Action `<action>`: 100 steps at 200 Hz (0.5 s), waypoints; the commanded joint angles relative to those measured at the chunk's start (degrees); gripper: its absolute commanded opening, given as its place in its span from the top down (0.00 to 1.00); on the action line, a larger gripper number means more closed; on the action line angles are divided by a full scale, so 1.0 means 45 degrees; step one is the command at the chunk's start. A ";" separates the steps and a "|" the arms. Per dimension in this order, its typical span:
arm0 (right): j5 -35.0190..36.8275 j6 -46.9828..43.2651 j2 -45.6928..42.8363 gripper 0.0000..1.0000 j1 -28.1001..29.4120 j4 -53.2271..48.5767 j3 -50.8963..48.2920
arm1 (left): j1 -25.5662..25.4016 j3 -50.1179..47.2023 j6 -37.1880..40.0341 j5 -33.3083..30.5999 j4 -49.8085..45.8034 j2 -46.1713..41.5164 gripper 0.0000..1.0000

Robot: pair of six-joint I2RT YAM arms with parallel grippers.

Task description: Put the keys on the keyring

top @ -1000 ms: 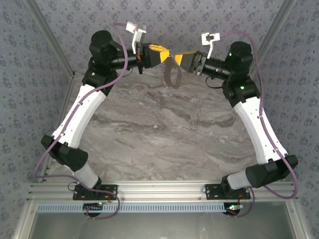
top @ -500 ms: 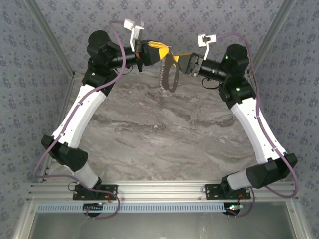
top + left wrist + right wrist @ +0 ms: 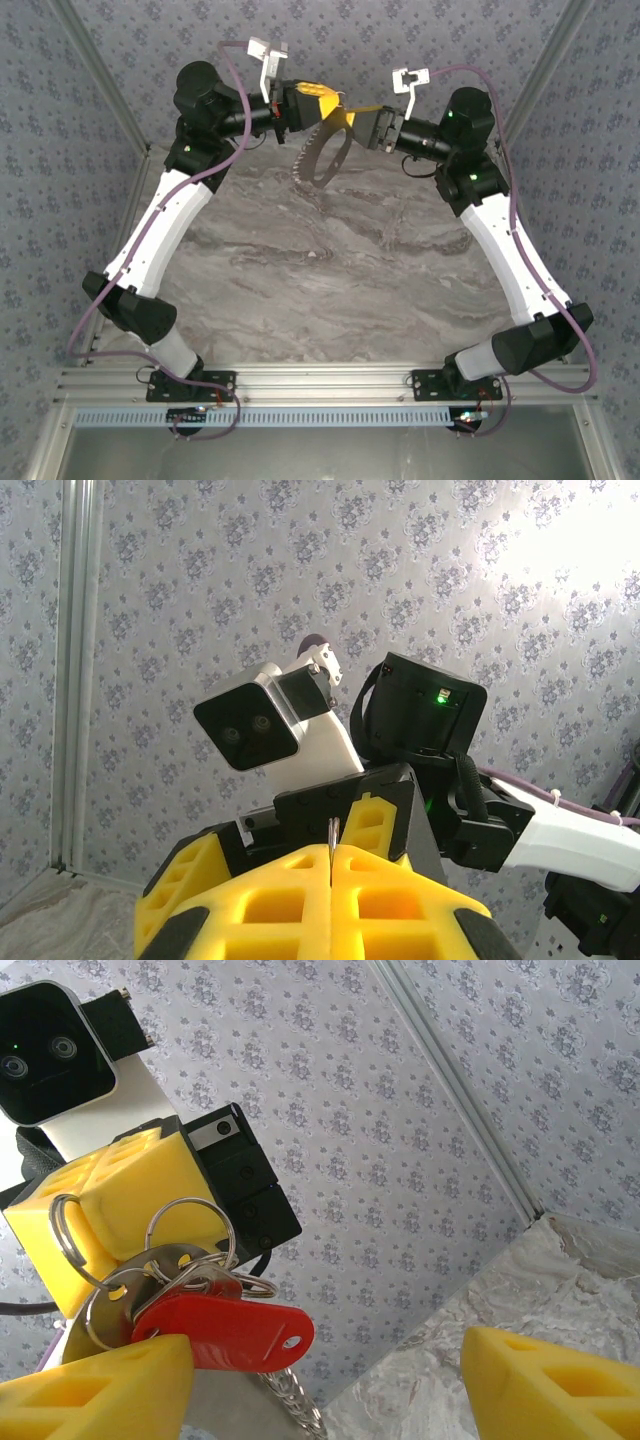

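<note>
Keys [image 3: 225, 1332], a red tag with silvery blades, hang from the keyring [image 3: 70, 1235], held up above the far middle of the table [image 3: 320, 270]. The left gripper [image 3: 331, 865] is clenched on the keyring's loop. The right gripper [image 3: 320, 1390] is released, its jaws spread wide, one just beside the red tag.

Keys [image 3: 235, 1330] are tagged bright red; keyring [image 3: 190, 1201] is silver-grey. R end effector fingers [image 3: 95, 1390] are coloured yellow, tabletop [image 3: 320, 260] seen w/ grey marbling.
</note>
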 commanded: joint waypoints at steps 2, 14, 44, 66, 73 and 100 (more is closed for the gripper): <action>-0.0446 -0.0185 -0.0371 0.26 0.0154 -0.0015 0.0331 | -0.0046 0.0140 0.0061 0.0127 0.0407 -0.0154 1.00; -0.0464 -0.0232 -0.0442 0.26 0.0150 -0.0102 0.0282 | -0.0012 0.0135 0.0100 0.0138 0.0336 -0.0145 1.00; -0.0350 -0.0680 -0.0778 0.26 0.0156 -0.0907 0.0165 | -0.0007 0.0106 0.0163 0.0117 0.0269 -0.0194 1.00; -0.0271 -0.0683 -0.0835 0.26 0.0165 -0.1074 0.0244 | -0.0010 0.0079 0.0129 0.0153 0.0266 -0.0203 1.00; -0.0251 -0.0683 -0.0766 0.26 0.0172 -0.1013 0.0347 | -0.0009 0.0045 0.0095 0.0156 0.0305 -0.0194 1.00; -0.0107 -0.0693 -0.0371 0.27 0.0268 -0.0984 0.0828 | -0.0020 -0.0016 -0.0161 0.0219 0.0590 -0.0137 1.00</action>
